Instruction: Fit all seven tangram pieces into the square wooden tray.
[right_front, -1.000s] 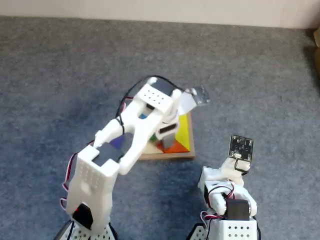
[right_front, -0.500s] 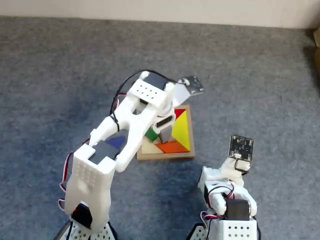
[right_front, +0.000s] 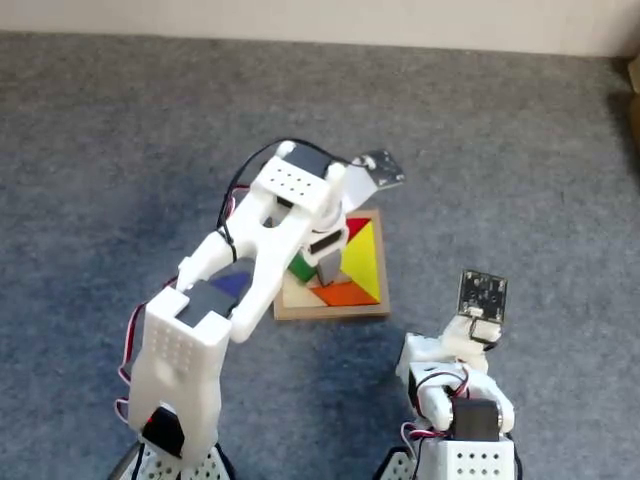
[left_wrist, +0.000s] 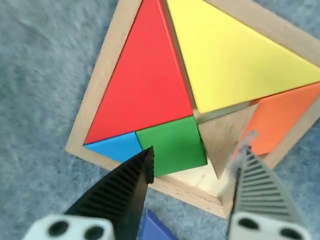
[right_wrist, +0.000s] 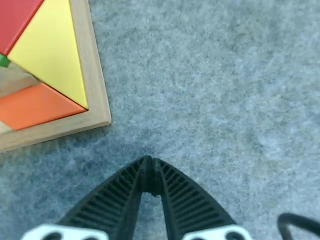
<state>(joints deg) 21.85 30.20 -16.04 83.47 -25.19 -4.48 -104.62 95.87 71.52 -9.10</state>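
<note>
High view: the left arm lies across the square wooden tray and hides its left part. A yellow triangle, an orange piece, a sliver of the red triangle and a corner of the green square show inside the tray. A dark blue piece is glimpsed through a gap in the arm, on the grey surface just left of the tray. The right arm sits folded, apart from the tray.

Left wrist view: the left tool hangs above the tray, fingers spread wide, nothing between them. Below it lie the green square, a light blue triangle and a wood-coloured triangle; whether that last is a piece or bare tray floor cannot be told. The dark blue piece is cut off at the frame edge, outside the rim.

Right wrist view: the right tool is empty, fingers pressed together, over the surface; one tray corner is in sight.
</note>
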